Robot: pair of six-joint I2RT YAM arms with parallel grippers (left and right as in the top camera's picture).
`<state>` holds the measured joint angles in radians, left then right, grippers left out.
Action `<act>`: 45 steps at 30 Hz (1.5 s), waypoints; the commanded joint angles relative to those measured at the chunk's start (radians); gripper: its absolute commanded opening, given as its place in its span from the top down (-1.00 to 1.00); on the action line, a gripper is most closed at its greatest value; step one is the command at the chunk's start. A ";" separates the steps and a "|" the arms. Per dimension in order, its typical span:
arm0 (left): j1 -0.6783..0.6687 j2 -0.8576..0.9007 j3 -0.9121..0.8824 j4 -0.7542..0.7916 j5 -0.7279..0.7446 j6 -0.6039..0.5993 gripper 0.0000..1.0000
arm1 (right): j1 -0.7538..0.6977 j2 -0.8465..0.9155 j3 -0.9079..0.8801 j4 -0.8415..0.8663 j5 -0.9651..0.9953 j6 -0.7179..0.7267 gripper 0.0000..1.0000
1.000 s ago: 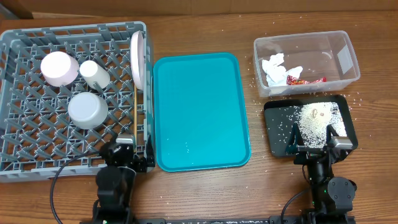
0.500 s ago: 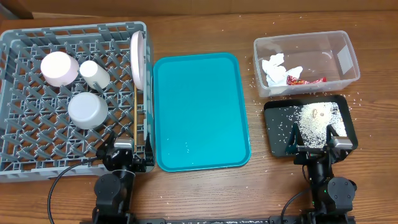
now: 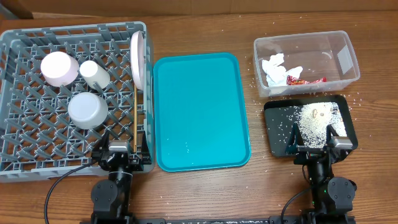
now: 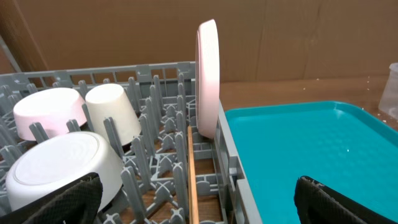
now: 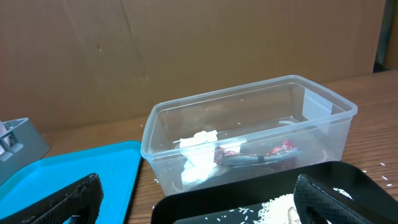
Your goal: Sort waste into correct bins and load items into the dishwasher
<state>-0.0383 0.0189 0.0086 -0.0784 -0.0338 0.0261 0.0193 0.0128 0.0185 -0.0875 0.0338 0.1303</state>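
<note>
Currently on the surface [image 3: 249,193], item by item:

- Left end effector [image 3: 122,151]: jaws spread wide, nothing between them; raised over the near right corner of the dish rack [image 3: 18,37].
- Chopsticks [image 3: 135,115]: in the rack, lying lengthwise straight ahead of the left end effector, along the rack's right wall.
- Large round plate [image 3: 137,59]: standing on edge in the rack, farther ahead of the left end effector, beyond the far end of the chopsticks.
- Bowl [image 3: 87,110]: upside down in the rack, ahead and to the left of the left end effector.
- Small white cup [image 3: 95,73] and pale-pink dish [image 3: 59,67]: both upside down, side by side beyond the bowl.
- Teal tray [image 3: 199,112]: ahead and to the right of the left end effector, just beside the rack; a few white grains on it.
- Right end effector [image 3: 317,140]: jaws spread wide, holding nothing; over the near edge of the black tray [image 3: 273,143].
- Rice scraps [image 3: 317,118]: heaped on the black tray just ahead of the right end effector; stray grains lie on the surface around it.
- Clear tub [image 3: 345,46]: beyond the black tray, farther ahead of the right end effector.
- Crumpled tissue [image 3: 273,67] and red wrapper [image 3: 298,79]: inside the tub, next to each other.
</note>
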 commanded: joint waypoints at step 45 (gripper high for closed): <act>0.050 -0.015 -0.003 0.001 0.031 -0.014 -1.00 | -0.004 -0.010 -0.010 0.007 0.006 -0.004 -1.00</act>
<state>0.0074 0.0158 0.0086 -0.0788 -0.0185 0.0254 0.0193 0.0128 0.0185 -0.0872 0.0334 0.1299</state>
